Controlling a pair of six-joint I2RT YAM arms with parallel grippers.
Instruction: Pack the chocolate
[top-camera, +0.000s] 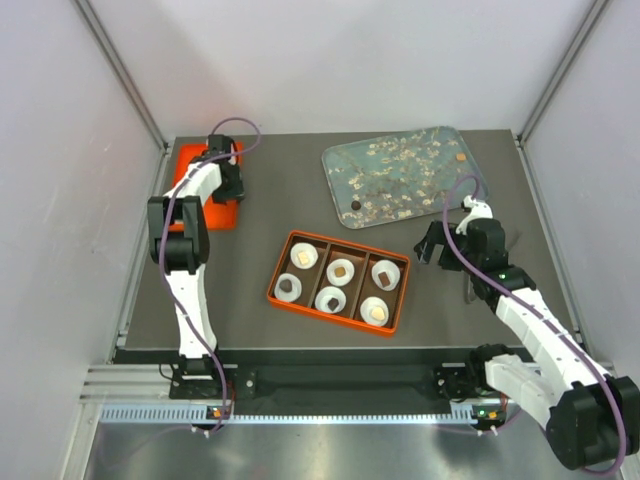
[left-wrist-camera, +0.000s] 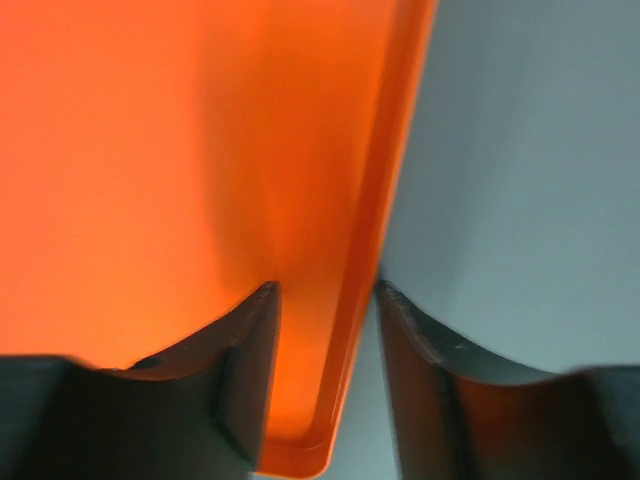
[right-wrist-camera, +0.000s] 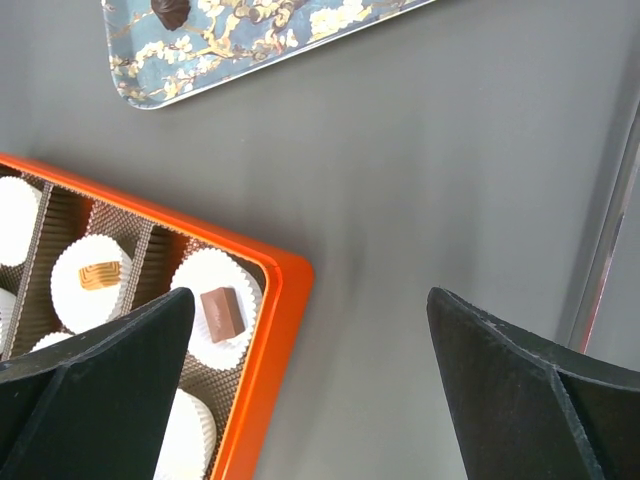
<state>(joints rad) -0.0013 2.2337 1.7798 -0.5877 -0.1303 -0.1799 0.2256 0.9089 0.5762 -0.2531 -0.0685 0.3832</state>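
Note:
An orange box (top-camera: 284, 300) with six white cups sits mid-table. Each cup holds a chocolate, such as a brown square (right-wrist-camera: 222, 312) and a tan piece (right-wrist-camera: 99, 274). A dark chocolate (top-camera: 357, 208) and a tan chocolate (top-camera: 460, 157) lie on the blossom tray (top-camera: 400, 180). My right gripper (top-camera: 432, 250) is open and empty just right of the box, over bare table in the right wrist view (right-wrist-camera: 310, 295). My left gripper (top-camera: 226, 176) is at the far left on the orange lid (top-camera: 200, 190). Its jaws are closing across the lid's rim (left-wrist-camera: 345, 330).
The tray's near corner (right-wrist-camera: 180, 80) shows above the box corner (right-wrist-camera: 285, 290) in the right wrist view. A metal rail (right-wrist-camera: 610, 230) runs along the table's right edge. Pale enclosure walls stand at the left, back and right.

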